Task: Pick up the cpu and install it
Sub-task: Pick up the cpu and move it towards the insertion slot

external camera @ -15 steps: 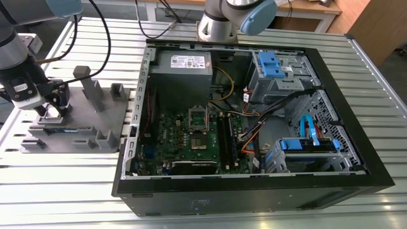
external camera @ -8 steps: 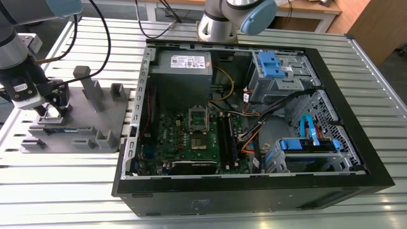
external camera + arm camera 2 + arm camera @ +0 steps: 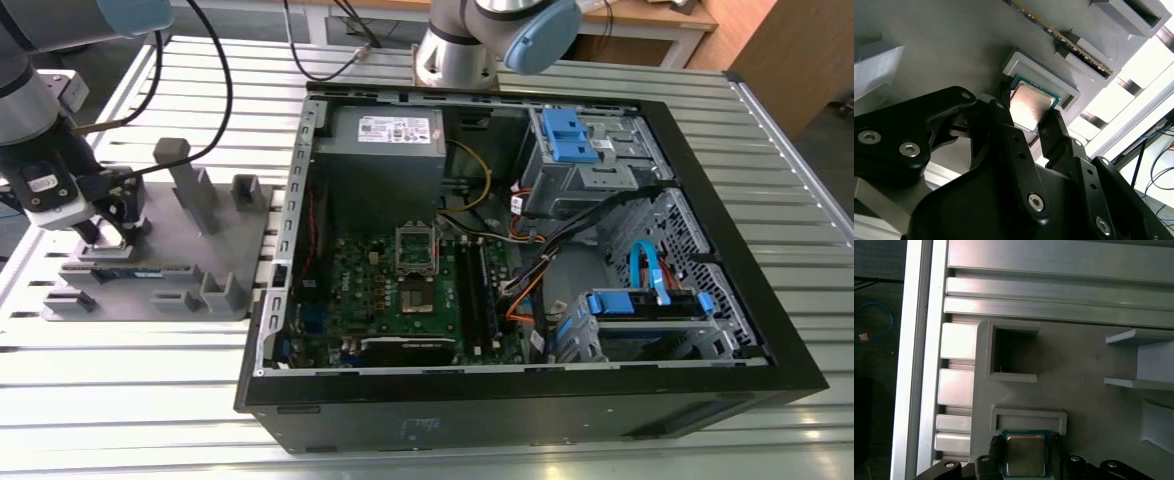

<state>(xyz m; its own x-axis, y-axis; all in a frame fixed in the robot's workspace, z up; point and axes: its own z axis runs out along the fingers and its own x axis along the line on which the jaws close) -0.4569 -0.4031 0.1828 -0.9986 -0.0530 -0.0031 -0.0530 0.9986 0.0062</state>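
The cpu (image 3: pixel 1029 102) (image 3: pixel 1025 455) is a small square chip with a silvery top and a green rim. It lies in its walled recess on the grey holder tray (image 3: pixel 174 225). My gripper (image 3: pixel 107 235) (image 3: pixel 1028 115) (image 3: pixel 1025 442) is low over the tray at the exterior view's left. Its two black fingers (image 3: pixel 1004 112) press on opposite edges of the chip, shut on it. The open computer case (image 3: pixel 534 250) lies in the middle, with the bare processor socket (image 3: pixel 416 252) on its green motherboard.
A long green memory stick (image 3: pixel 127 270) (image 3: pixel 1064 37) lies in a slot of the tray close to the gripper. Upright grey blocks (image 3: pixel 180 170) stand on the tray. A second arm's base (image 3: pixel 461 50) stands behind the case. Cables cross the case interior.
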